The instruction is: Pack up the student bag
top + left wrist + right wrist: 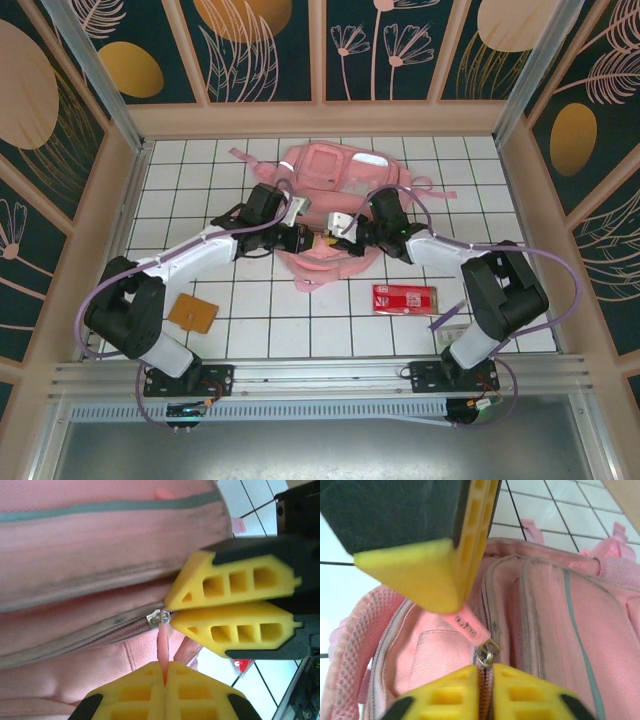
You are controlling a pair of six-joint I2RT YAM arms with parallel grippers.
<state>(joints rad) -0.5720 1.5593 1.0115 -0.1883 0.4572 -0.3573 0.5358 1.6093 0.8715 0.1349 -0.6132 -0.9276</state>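
The large soft pink fabric backpack point(335, 170) lies flat on the white tiled table point(250, 330), in the middle of its far half, with loose pink straps spread onto the tiles on either side and a pale reflective strip near its far end. Both arms reach inward from the near edge and meet over the near end of the backpack. The left gripper point(164, 672) has its yellow fingers pressed fully together and pinches the flat pink fabric pull tab point(163, 647), which runs taut from between the fingertips up to the small metal zip slider point(158, 618). The right gripper point(485, 672) is nearly closed, its two yellow fingers point(235, 580) lying close to each other with a narrow gap between them. Their tips sit right against the slider, on the side opposite the pull tab; whether they actually pinch the slider or the fabric of the seam beside it cannot be made out. The two grippers are just apart from each other, with the slider between them. In the left wrist view, the zip line leading away from the slider across the backpack looks closed, and a grey strip runs parallel to it higher on the fabric. On the tiles nearer the arm bases, well apart from the backpack, a flat orange-brown square piece point(192, 314) lies beside the left arm, and a flat red rectangular packet point(405, 298) lies beside the right arm.
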